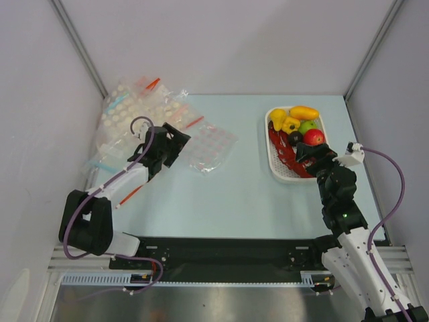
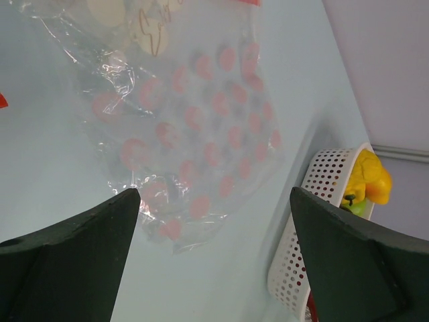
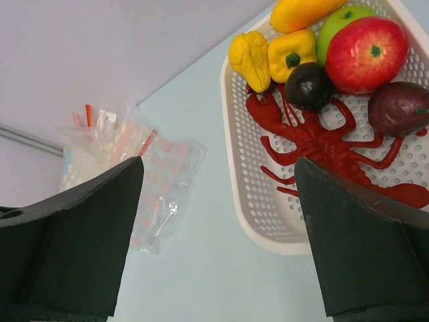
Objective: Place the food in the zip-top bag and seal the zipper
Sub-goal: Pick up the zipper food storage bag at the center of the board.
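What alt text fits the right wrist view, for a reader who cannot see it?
A white perforated basket holds a red lobster, red apple, green apple, yellow peppers and dark fruits. Dark fingers of the open right tool fill the bottom corners; pink-dotted clear bags lie on the table at frame left.

Left gripper (image 1: 179, 142) and right gripper (image 1: 310, 154) both reached forward, jaws spread wide, nothing between.

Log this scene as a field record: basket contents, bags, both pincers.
white basket: holds lobster, red apple, mango and the other toy foods
bags: heap at far left; pink-dotted bag touching its right edge
left pincer: open, empty, by the pink-dotted bag
right pincer: open, empty, over the white basket
food in bags: none seen
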You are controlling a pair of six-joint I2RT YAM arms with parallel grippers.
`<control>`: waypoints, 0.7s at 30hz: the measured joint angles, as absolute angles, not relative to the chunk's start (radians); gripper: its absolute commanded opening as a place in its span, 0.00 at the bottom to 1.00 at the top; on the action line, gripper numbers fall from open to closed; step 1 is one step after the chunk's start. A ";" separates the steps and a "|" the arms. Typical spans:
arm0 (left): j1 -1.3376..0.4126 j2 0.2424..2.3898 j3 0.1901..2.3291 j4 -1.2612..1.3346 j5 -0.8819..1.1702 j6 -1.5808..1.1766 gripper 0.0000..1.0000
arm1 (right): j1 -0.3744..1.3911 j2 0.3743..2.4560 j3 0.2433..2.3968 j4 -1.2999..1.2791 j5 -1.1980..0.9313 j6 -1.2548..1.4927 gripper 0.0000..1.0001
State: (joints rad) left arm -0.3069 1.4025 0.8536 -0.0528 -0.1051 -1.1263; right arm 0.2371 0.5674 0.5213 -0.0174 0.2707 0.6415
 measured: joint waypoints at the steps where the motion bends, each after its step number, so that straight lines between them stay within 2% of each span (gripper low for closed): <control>1: -0.308 1.402 0.847 -0.049 -0.110 -1.131 1.00 | 0.237 0.569 0.521 -0.017 0.271 0.641 1.00; 21: -0.316 1.592 0.818 0.047 -0.146 -1.152 0.99 | 0.237 0.572 0.521 -0.017 0.271 0.635 1.00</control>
State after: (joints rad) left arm -0.3161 1.5921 0.8177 0.0471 -0.1463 -1.1519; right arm 0.2371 0.5724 0.5213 -0.0170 0.2714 0.6353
